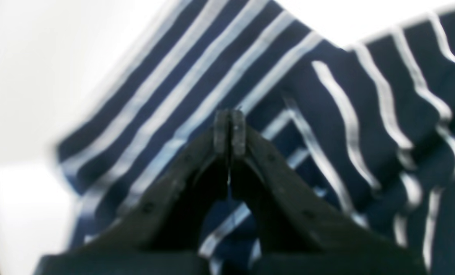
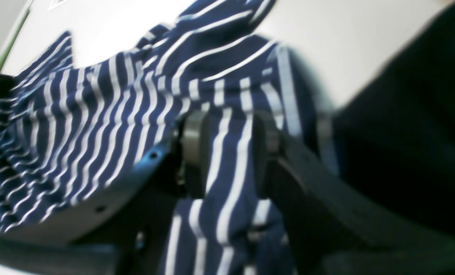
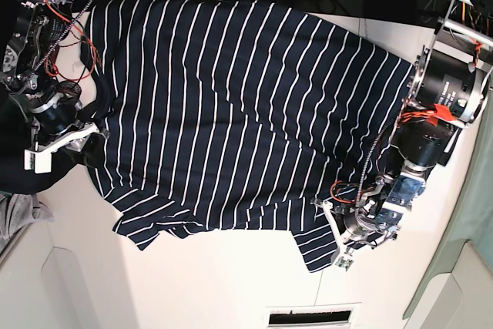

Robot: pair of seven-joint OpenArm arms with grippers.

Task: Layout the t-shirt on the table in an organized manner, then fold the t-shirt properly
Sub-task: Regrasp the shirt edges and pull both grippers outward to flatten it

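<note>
The t-shirt (image 3: 231, 113) lies spread on the table (image 3: 231, 283), so to flatten it well I should pull the edges outward, low and slow. My left gripper (image 1: 229, 131) has its jaws pressed together above a sleeve. My right gripper (image 2: 227, 152) reaches in low at the other side, jaws apart and empty above the striped cloth.

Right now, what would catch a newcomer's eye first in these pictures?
The navy t-shirt with thin white stripes, spread wide over the white table in the base view. Next, the left gripper, shut at a sleeve on that view's right, and the right gripper, its jaws apart and empty above the striped cloth.
</note>
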